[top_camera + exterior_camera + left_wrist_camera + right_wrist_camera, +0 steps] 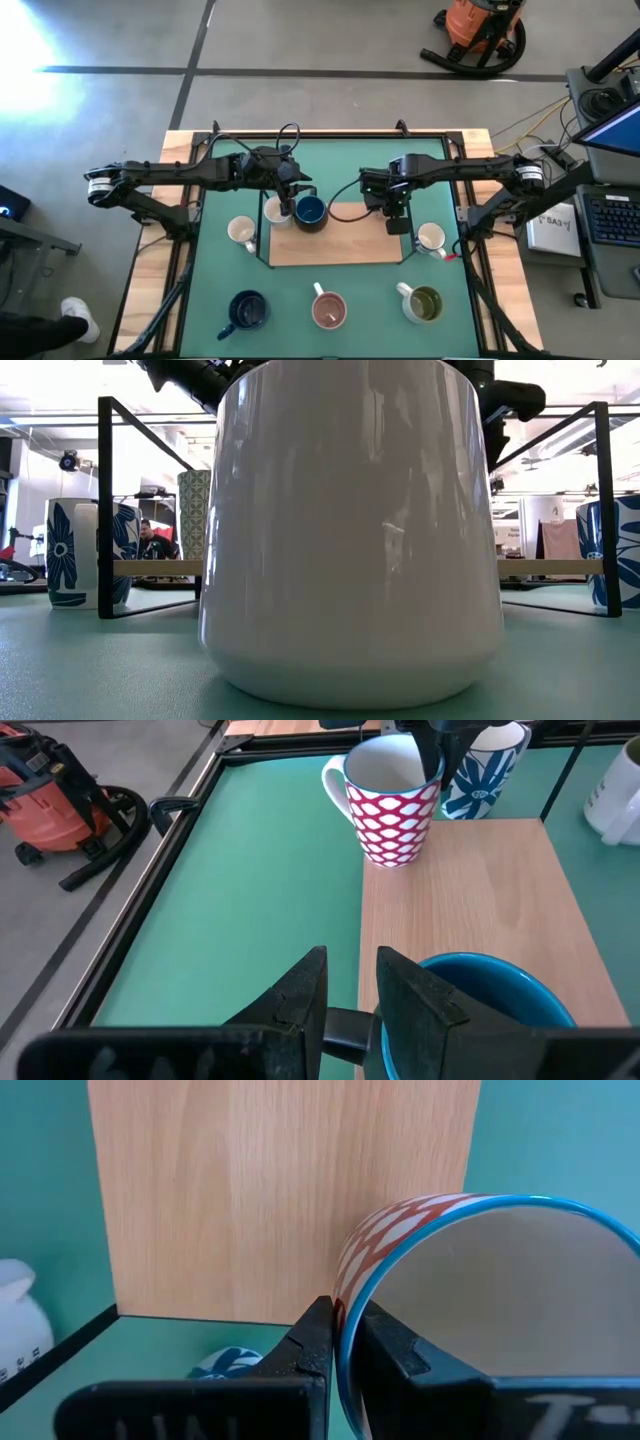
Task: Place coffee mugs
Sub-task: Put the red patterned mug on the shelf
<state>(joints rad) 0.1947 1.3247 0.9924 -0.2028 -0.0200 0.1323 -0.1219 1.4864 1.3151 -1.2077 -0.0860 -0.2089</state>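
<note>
A green surface (345, 285) is seen from above, with a pale wooden board (335, 245) held up above it by a thin black frame (265, 240).

The right claw (338, 1342) is closed narrowly on the rim of a red-and-white patterned mug (470, 1310): one finger is set outside the wall and the other inside it. In the left wrist view the same mug (385, 805) is seen standing upright on the board, with the right claw reaching down into its mouth. Just behind that mug a white mug with blue flowers (482, 772) is seen.

The left claw (350, 982) is held over the opposite end of the board, its fingers parted by a small gap with the black handle of a dark blue mug between them. Directly beside and below it the dark blue mug (310, 211) stands on the board, and a white mug (276, 211) stands on its other side, at the frame's edge.

Further out from the left claw a cream mug (241, 233) is found on the green. Near the right claw another white mug (431, 238) stands off the board. Well apart from both claws, along the near edge, a navy mug (247, 311), a pink mug (329, 309) and a mug with an olive inside (424, 302) are lined up.

The low view is largely filled by one white mug (350, 530) at close range.
</note>
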